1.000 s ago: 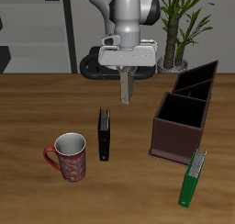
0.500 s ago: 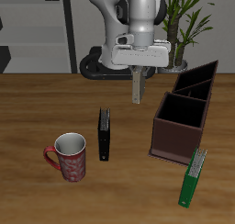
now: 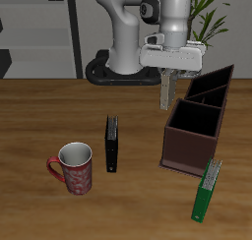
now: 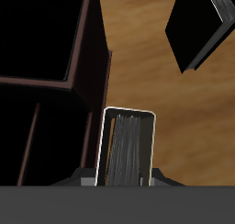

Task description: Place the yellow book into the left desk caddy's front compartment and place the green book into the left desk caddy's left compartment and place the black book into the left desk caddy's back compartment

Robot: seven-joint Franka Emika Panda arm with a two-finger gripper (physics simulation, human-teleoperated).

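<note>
Apparently clamped on the yellow book (image 3: 166, 90), the hand (image 3: 167, 75) hangs just beside the left desk caddy (image 3: 195, 132).

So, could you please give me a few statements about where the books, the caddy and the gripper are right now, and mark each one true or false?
1. The gripper holds the yellow book above the table. True.
2. The green book is already inside the left desk caddy. False: it lies on the table outside the caddy, nearer the front edge.
3. The black book lies on the table between the mug and the caddy. True.
4. The mug is tipped on its side. False: it stands upright.
5. The yellow book is in the caddy's front compartment. False: it is in the gripper, beside the caddy and not yet lowered in.
</note>
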